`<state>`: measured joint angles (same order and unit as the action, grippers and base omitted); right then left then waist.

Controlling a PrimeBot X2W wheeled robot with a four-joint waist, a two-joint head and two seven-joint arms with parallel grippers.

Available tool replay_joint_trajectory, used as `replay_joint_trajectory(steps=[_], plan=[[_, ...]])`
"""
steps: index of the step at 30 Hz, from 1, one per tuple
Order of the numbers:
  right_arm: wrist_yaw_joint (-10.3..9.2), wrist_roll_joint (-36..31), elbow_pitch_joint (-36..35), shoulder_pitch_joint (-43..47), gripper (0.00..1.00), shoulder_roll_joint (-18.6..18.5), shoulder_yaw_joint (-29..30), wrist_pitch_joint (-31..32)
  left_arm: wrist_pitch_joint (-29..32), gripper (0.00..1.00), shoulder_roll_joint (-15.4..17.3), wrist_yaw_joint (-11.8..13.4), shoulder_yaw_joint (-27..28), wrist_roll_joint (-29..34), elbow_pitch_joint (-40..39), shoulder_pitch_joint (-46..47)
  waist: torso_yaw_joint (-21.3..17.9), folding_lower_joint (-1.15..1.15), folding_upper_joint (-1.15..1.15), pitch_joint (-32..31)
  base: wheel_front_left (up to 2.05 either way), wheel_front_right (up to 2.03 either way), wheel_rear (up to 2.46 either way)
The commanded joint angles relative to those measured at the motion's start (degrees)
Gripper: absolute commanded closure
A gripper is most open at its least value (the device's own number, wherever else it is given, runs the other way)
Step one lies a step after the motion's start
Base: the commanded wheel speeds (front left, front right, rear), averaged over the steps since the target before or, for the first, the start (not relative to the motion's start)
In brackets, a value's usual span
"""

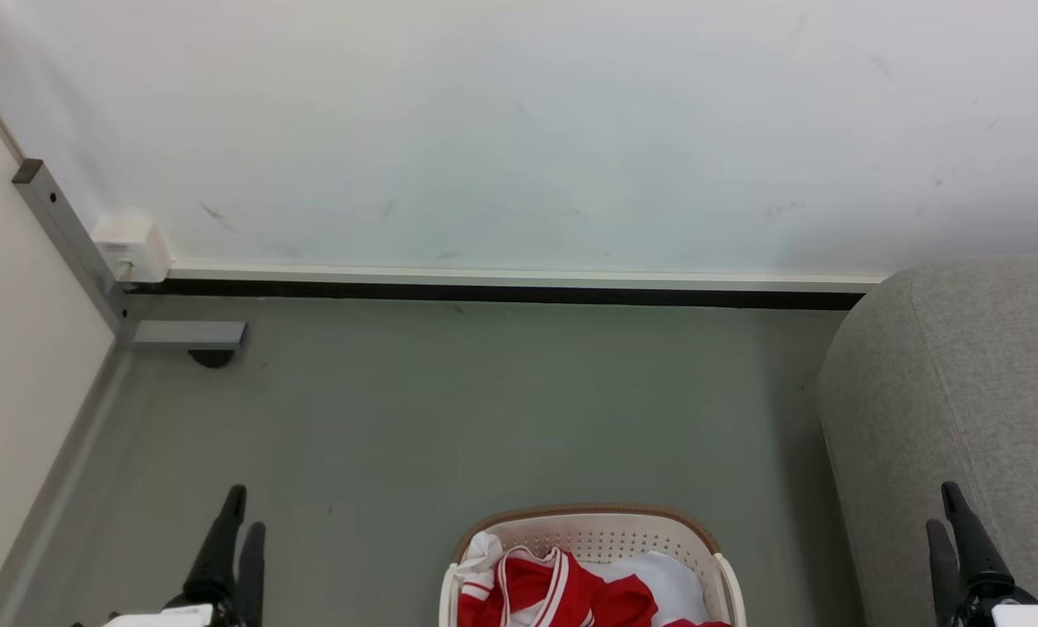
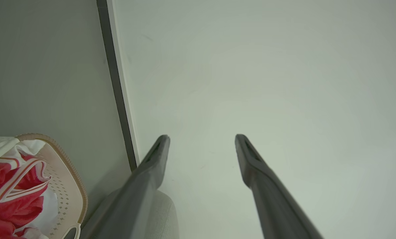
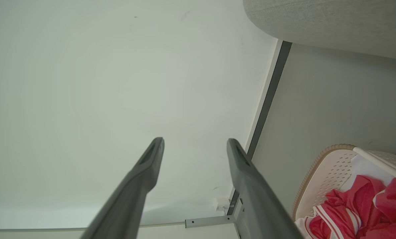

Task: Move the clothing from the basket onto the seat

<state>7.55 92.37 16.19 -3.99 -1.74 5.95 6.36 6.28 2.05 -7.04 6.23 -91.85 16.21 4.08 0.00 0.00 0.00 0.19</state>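
i see the clothing (image 1: pixel 562 592) heaped in the basket (image 1: pixel 589 510), which stands on the floor (image 1: pixel 484 409) at the bottom centre of my head view, with the seat (image 1: pixel 963 374) off to its right. my left end effector (image 2: pixel 202 137) and right end effector (image 3: pixel 195 141) both hang with fingers spread wide and empty, one on either side of the basket and apart from it.

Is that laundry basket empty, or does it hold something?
Not empty: red-and-white clothing lies bunched inside the basket.
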Motion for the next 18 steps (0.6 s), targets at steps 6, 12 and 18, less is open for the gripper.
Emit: replay_joint_trajectory(steps=[6, 12, 18], plan=[[-0.01, -5.77, -1.42, -0.71, 0.00, -0.46, -1.18, -2.31, -2.26, 0.00, 0.31, -0.16, -0.84, 3.99, -0.79, 0.73, -0.04, 0.00, 0.00, 0.05, 0.00, 0.00, 0.00], [-0.01, -14.68, -2.79, -0.44, 0.00, -0.53, -2.31, -3.95, -3.88, 0.00, 0.37, 0.30, -1.44, 10.37, -1.42, 0.48, -0.07, 0.00, 0.00, 0.13, 0.00, 0.00, 0.00], [-0.02, -24.25, -4.38, -0.05, 0.00, -0.61, -3.59, -5.47, -5.41, 0.00, 0.43, 1.28, -2.42, 18.25, -2.58, 0.06, -0.02, 0.00, 0.00, 0.21, 0.00, 0.00, 0.00]])
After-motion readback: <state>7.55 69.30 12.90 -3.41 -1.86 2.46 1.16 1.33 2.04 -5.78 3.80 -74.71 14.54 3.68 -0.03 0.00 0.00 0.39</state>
